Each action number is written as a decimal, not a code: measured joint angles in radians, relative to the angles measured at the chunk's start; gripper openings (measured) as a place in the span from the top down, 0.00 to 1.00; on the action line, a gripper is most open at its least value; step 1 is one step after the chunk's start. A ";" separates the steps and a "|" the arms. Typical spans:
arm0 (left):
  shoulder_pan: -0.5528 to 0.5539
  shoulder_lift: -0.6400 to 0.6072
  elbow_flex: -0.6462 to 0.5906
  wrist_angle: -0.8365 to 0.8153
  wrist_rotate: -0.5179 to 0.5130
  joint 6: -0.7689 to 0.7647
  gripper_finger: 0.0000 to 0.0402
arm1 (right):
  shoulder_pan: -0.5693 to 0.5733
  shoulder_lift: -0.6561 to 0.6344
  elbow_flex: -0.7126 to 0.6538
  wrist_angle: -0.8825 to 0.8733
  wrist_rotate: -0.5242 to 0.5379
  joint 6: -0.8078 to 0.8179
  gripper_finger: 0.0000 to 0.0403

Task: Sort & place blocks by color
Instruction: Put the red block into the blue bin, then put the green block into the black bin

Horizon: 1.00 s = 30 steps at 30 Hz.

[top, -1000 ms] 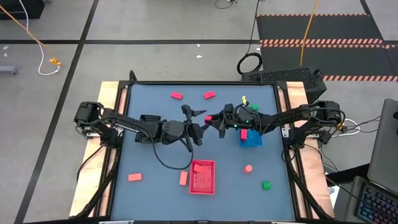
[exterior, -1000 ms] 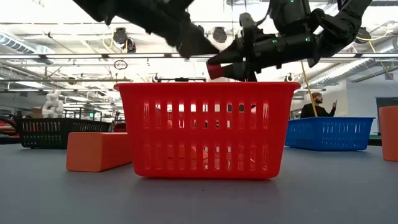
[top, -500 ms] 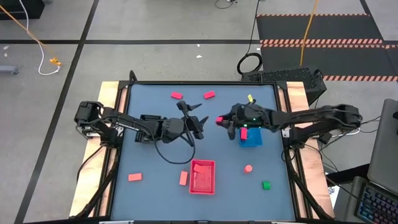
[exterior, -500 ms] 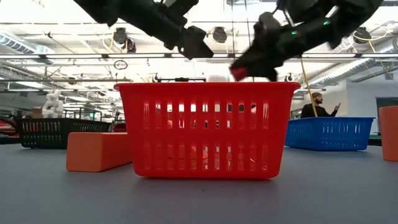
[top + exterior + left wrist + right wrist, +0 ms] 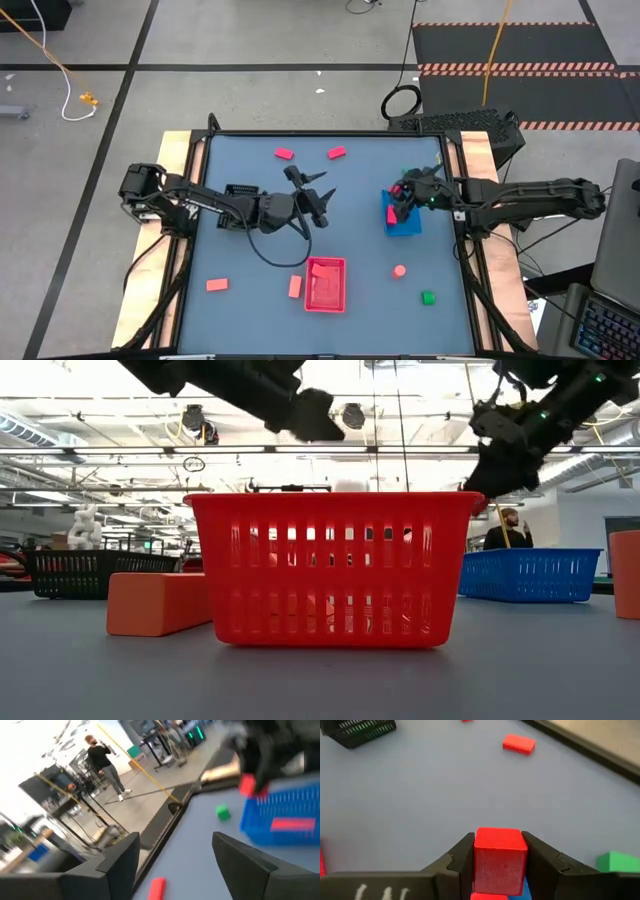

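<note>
My right gripper (image 5: 400,191) is shut on a red block (image 5: 500,851) above the blue tray (image 5: 408,224), which holds another red block (image 5: 292,824). My left gripper (image 5: 320,200) hangs open and empty over the table's middle, its fingers (image 5: 120,855) spread wide. Two red blocks (image 5: 285,154) (image 5: 336,152) lie flat near the far edge. Salmon blocks (image 5: 216,285) (image 5: 295,286) (image 5: 399,270) and a green block (image 5: 428,297) lie near the red tray (image 5: 325,283). Another green block (image 5: 222,812) lies beyond the blue tray. My right gripper pinches the red block by two opposite side faces (image 5: 479,855), one finger on each. The fingers come from the table's right side, slanting down. The block is lifted clear and hangs over the blue tray's left part, above the red block lying in it.
A black tray (image 5: 357,732) stands on the table's left part, under the left arm. In the low view the red tray (image 5: 330,565) fills the middle, with a salmon block (image 5: 155,602) beside it. A person stands in the room beyond the table.
My right gripper has carried the red block from the table's middle, close to the left gripper, toward the right edge, and now holds it over the blue tray. My left gripper has drawn slightly toward the far edge.
</note>
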 joint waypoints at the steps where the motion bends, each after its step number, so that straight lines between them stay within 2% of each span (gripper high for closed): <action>1: 0.006 0.000 0.000 0.022 0.001 -0.049 0.39 | 0.004 -0.002 -0.013 -0.002 0.000 0.015 0.70; 6: 0.039 -0.008 0.000 0.062 0.029 -0.422 0.39 | 0.009 -0.005 -0.075 -0.010 0.000 0.072 0.70; 8: 0.056 -0.009 0.000 0.041 0.135 -0.538 0.39 | 0.009 -0.005 -0.086 -0.010 0.000 0.087 0.67; 13: 0.106 -0.009 0.000 -0.011 0.437 -0.699 0.39 | 0.009 -0.005 -0.090 -0.007 0.000 0.109 0.61; 17: 0.135 -0.009 0.000 -0.065 0.583 -0.751 0.39 | 0.009 -0.005 -0.090 -0.007 -0.025 0.110 0.60; 22: 0.139 -0.009 0.000 -0.129 0.614 -0.760 0.39 | 0.009 -0.005 -0.090 -0.007 -0.027 0.103 0.60; 30: 0.128 -0.009 0.000 -0.133 0.614 -0.752 0.39 | -0.008 -0.005 -0.090 0.043 -0.019 0.038 0.59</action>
